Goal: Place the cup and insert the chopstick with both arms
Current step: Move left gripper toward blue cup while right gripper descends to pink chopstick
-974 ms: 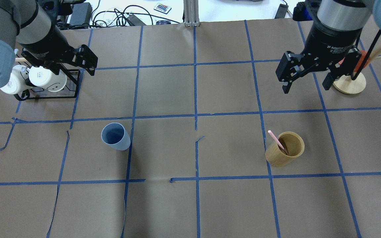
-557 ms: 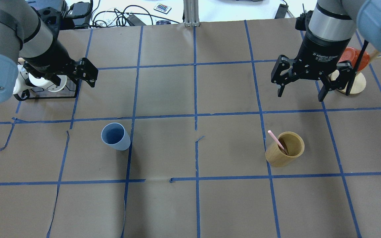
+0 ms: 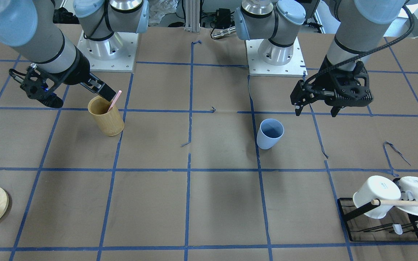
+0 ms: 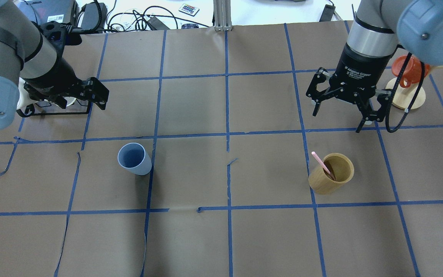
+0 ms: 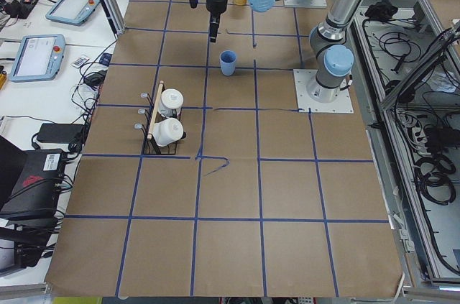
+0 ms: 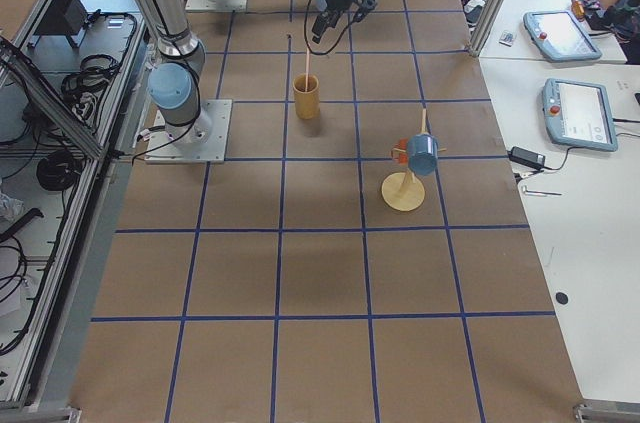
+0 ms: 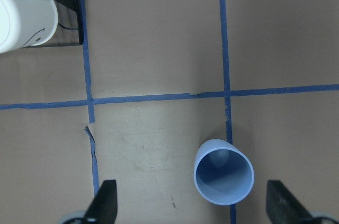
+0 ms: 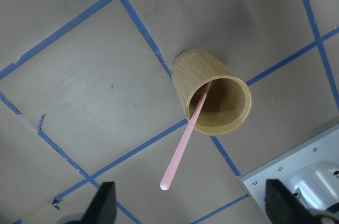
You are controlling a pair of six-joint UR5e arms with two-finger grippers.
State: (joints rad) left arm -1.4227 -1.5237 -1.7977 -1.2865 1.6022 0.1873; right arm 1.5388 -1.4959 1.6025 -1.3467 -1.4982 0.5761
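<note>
A table (image 4: 267, 238) covered in brown paper and marked into squares with blue tape fills the scene. Two robot arms reach over it from the near side.

The left gripper (image 3: 315, 110) hangs with its jaws spread wide and nothing between them, near a black wire rack (image 3: 350, 221) of white mugs (image 3: 376, 195). The right gripper (image 4: 337, 121) is likewise spread and empty, above the table just beyond the bamboo cup (image 4: 331, 179).

The bamboo cup stands upright on the robot's right half of the table. A blue cup (image 4: 134, 158) stands upright on the left half, well apart from it, mouth up and with nothing inside.

The task looks barely started: neither arm grips anything. The blue cup may yet need moving to its place, and the chopstick seems yet to be taken from the bamboo cup and set into the blue one.

The pink chopstick (image 4: 320, 163) rests in the bamboo cup. Its long axis slants: the lower end sits inside the cup, and the upper end rises past the rim, tilted toward the robot's left, toward the middle of the table.
</note>
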